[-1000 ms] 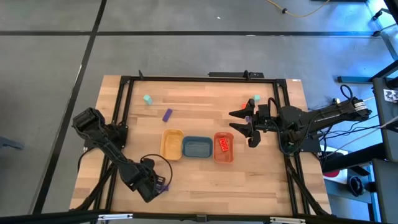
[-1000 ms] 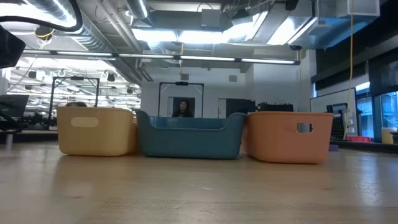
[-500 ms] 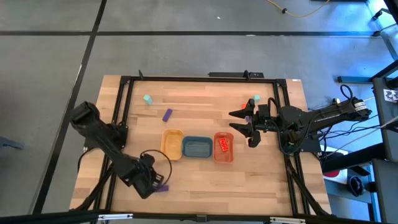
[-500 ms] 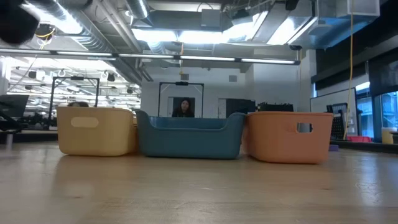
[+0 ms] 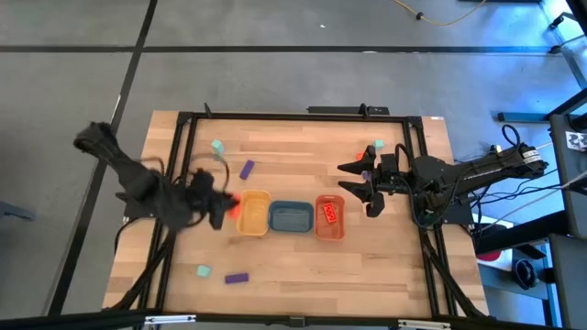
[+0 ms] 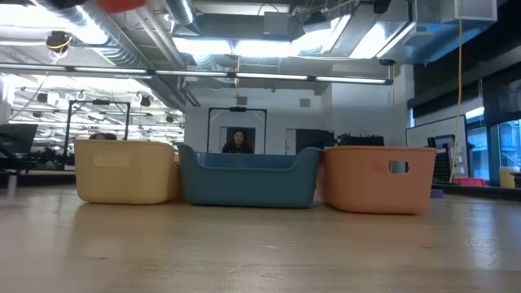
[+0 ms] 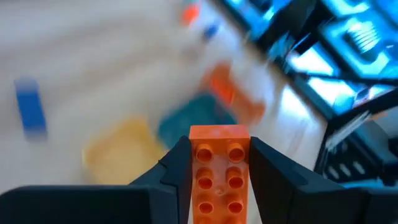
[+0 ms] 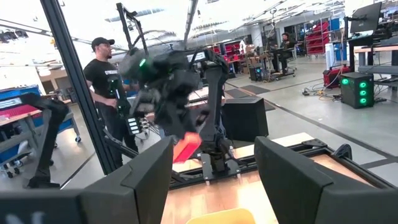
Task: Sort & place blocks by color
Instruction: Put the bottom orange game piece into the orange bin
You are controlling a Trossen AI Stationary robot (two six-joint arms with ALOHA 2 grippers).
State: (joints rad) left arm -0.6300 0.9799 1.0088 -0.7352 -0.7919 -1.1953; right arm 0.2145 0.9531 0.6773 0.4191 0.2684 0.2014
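While clamping the brick (image 7: 219, 177) between both fingers (image 7: 178, 168), hanging above the table (image 5: 303, 261) as the left gripper (image 5: 220, 203), just at 9 o'clock of the yellow tray (image 5: 254, 225). Pinching the brick's long sides, studs facing the wrist camera, one end sticking out beyond the fingertips.

Judging it light, stiff and hard-shelled: moulded plastic, unlikely to be breaking or bending under a firm squeeze. Judging the smooth walls a bit slippery against the pads, so favouring exactly this hold across the narrow width, fingers flat on the two long faces and near the middle, avoiding any twisting about one corner.

Probably heading for the orange tray (image 5: 329, 231), sitting at 3 o'clock of the yellow one past the blue tray (image 5: 290, 226), and already holding a red piece (image 5: 330, 213).

Waiting at 1 o'clock of the orange tray as the right gripper (image 5: 367, 188), fingers spread wide, holding nothing.
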